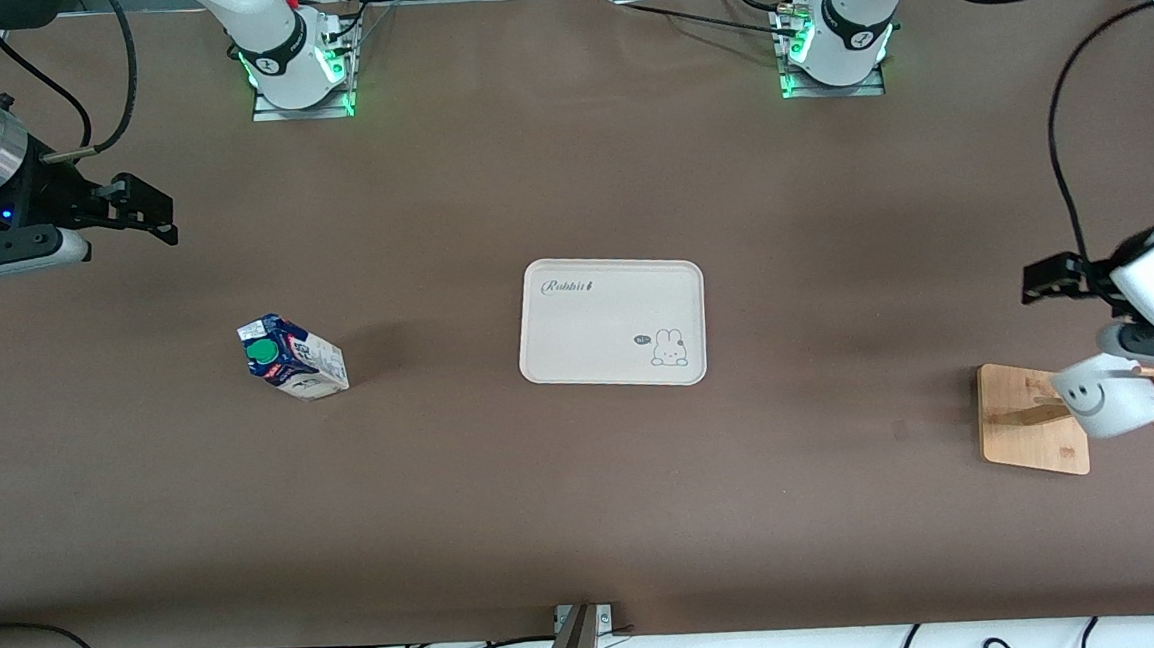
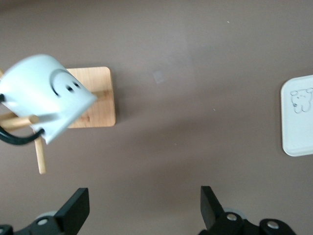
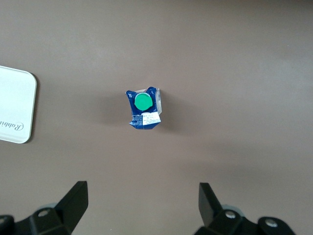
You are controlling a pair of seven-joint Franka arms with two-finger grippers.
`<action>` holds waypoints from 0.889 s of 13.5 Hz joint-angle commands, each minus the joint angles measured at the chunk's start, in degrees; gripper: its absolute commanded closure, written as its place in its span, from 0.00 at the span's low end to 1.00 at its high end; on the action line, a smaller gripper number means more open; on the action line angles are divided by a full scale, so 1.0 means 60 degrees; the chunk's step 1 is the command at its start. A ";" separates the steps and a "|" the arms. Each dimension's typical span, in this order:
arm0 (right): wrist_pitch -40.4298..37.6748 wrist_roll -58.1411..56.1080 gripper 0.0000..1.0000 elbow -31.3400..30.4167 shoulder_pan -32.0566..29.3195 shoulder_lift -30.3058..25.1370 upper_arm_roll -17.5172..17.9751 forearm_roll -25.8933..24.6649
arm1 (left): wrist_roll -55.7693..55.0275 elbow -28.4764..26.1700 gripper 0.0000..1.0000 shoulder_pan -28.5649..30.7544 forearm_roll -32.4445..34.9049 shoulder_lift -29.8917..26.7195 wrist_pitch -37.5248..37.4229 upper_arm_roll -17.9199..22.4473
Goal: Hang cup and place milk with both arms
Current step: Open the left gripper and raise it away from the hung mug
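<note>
Front view: cup (image 1: 1108,402) hanging on rack (image 1: 1034,419), left pincer (image 2: 142,208) wide, empty. Right pincer (image 3: 139,205) wide over milk (image 1: 294,357); next descend, grasp, carry to tray (image 1: 613,322).

Even overhead light, soft shadows, blurred cup (image 2: 45,95)

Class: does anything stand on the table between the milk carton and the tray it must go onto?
Nothing visible does. Only bare table lies between the milk and the tray; the tray holds nothing.
</note>
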 commanded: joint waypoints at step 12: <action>-0.0259 0.0153 0.00 0.0175 -0.0022 0.0009 0.0047 -0.0028 | 0.0057 -0.3492 0.00 -0.0361 0.0060 -0.3253 0.1694 0.0054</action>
